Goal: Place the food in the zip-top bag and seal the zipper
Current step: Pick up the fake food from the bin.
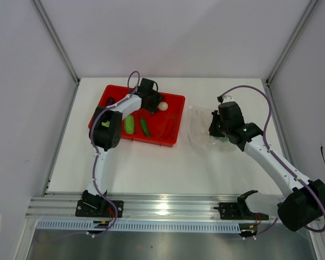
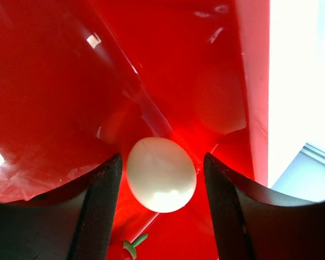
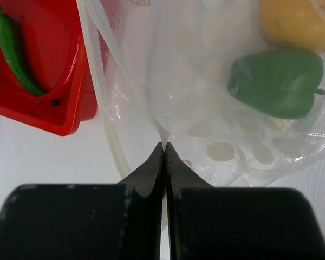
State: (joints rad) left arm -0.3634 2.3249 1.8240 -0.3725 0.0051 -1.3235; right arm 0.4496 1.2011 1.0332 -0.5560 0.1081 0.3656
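The white ball lies in the red tray between my left gripper's open fingers, touching neither. From above, my left gripper is over the tray's back, next to the ball. My right gripper is shut on an edge of the clear zip-top bag, pinching the plastic near its zipper strip. A green bell pepper and a yellow lemon lie inside the bag. From above, the bag lies right of the tray under my right gripper.
The red tray also holds green vegetables, a red chili and a purple eggplant. A green chili shows in the tray corner in the right wrist view. White walls and metal posts surround the table.
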